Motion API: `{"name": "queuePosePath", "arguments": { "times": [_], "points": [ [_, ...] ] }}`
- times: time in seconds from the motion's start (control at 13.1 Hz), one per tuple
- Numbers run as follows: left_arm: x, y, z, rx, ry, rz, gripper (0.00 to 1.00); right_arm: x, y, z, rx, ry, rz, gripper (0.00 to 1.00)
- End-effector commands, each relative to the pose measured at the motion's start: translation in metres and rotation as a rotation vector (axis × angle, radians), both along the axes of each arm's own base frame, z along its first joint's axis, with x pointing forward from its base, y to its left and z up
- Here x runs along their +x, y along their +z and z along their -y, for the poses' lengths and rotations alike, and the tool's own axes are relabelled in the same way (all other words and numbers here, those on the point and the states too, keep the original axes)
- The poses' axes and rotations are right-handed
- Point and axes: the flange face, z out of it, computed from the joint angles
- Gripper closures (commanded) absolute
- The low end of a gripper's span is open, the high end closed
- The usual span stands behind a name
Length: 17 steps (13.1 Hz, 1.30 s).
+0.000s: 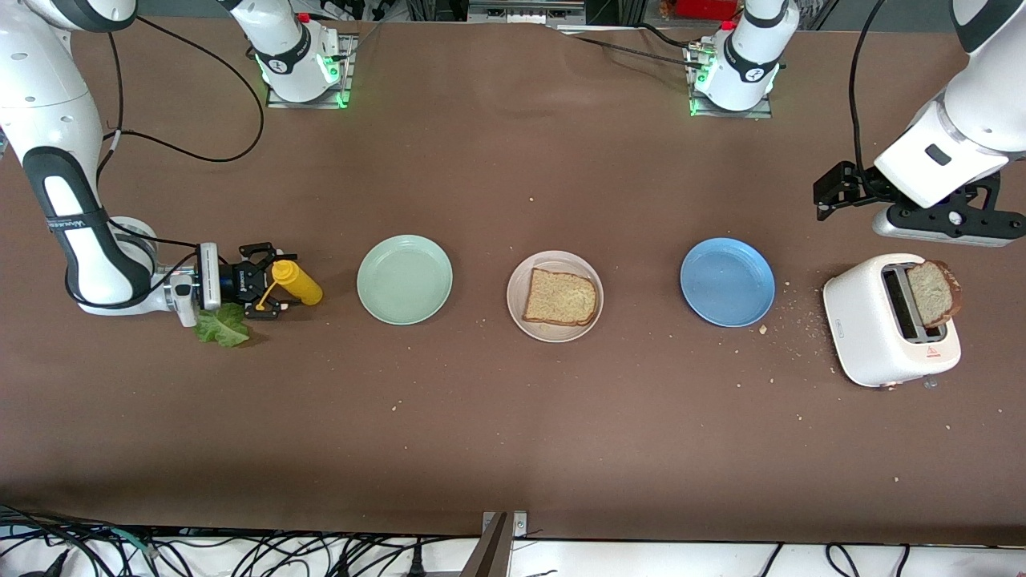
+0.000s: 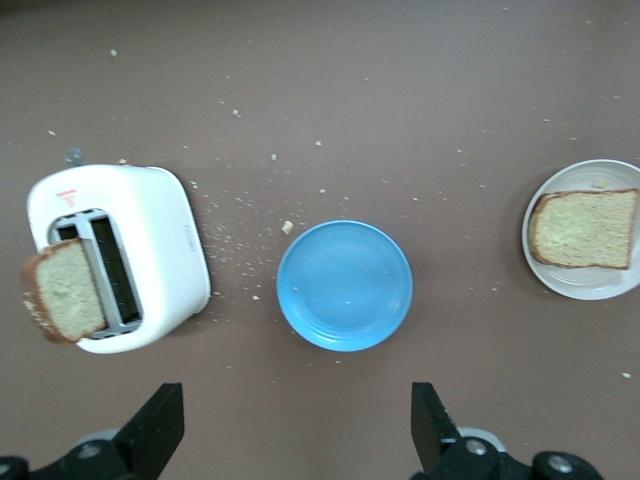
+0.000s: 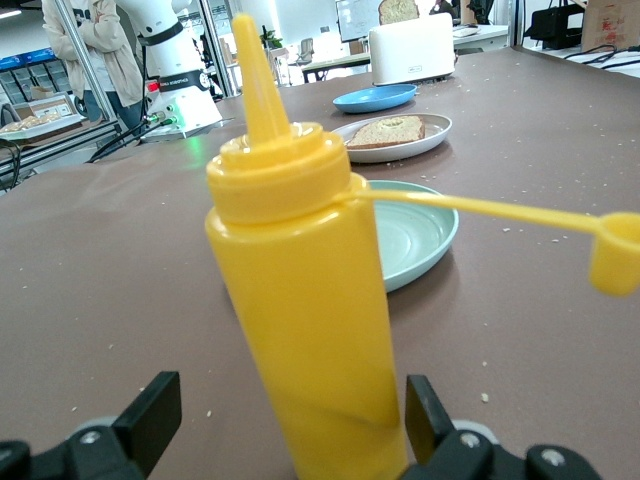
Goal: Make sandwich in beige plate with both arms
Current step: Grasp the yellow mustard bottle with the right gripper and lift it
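Beige plate (image 1: 517, 282) holding one toast slice (image 1: 561, 297), right claw (image 1: 268, 282) spread around yellow bottle (image 1: 297, 282), left claw (image 1: 834, 191) released above toaster (image 1: 870, 336)

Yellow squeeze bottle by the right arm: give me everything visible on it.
The yellow plastic squeeze bottle has a smooth cylindrical body, a ribbed collar and a tall conical nozzle; its small cap hangs open on a thin strap. It stands on the brown table at the right arm's end, beside the mint-green plate. The right hand brackets it with fingers open on either side; contact isn't clear. A green lettuce leaf lies nearer the front camera.
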Motion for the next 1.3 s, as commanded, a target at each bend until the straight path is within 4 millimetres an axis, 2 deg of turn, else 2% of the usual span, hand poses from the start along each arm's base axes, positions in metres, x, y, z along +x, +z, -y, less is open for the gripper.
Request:
{"name": "queuePosePath", "arguments": {
  "times": [0.0,0.08,0.15,0.23,0.38,0.69,0.92,1.07,1.22],
  "points": [
    [-0.01,0.004,-0.002,-0.02,0.018,0.001,0.0,0.004,-0.005,-0.009,0.032,-0.001,0.013,0.04],
    [-0.009,0.004,-0.001,-0.017,0.014,0.009,0.0,0.004,-0.006,-0.008,0.027,-0.003,0.015,0.37],
    [-0.009,0.004,0.001,-0.017,0.013,0.012,0.0,0.006,-0.005,-0.007,0.024,-0.004,0.022,0.78],
    [-0.009,0.004,0.001,-0.019,0.013,0.012,0.0,0.012,-0.001,-0.006,0.017,-0.003,0.043,1.0],
    [-0.01,0.004,0.008,-0.01,0.0,0.013,0.0,0.025,0.013,-0.01,-0.019,0.0,0.072,1.0],
    [-0.011,0.005,0.013,0.011,0.007,0.02,0.0,0.074,0.092,-0.038,-0.248,0.01,0.121,1.0],
    [-0.012,0.005,0.014,0.012,0.006,0.018,0.0,0.111,0.155,-0.084,-0.415,0.023,0.114,1.0],
    [-0.012,0.004,0.014,0.012,0.006,0.015,0.0,0.125,0.18,-0.112,-0.503,0.008,0.088,1.0],
    [-0.012,0.004,0.014,0.013,0.007,0.014,0.0,0.133,0.201,-0.155,-0.594,0.003,0.099,1.0]
  ]
}}
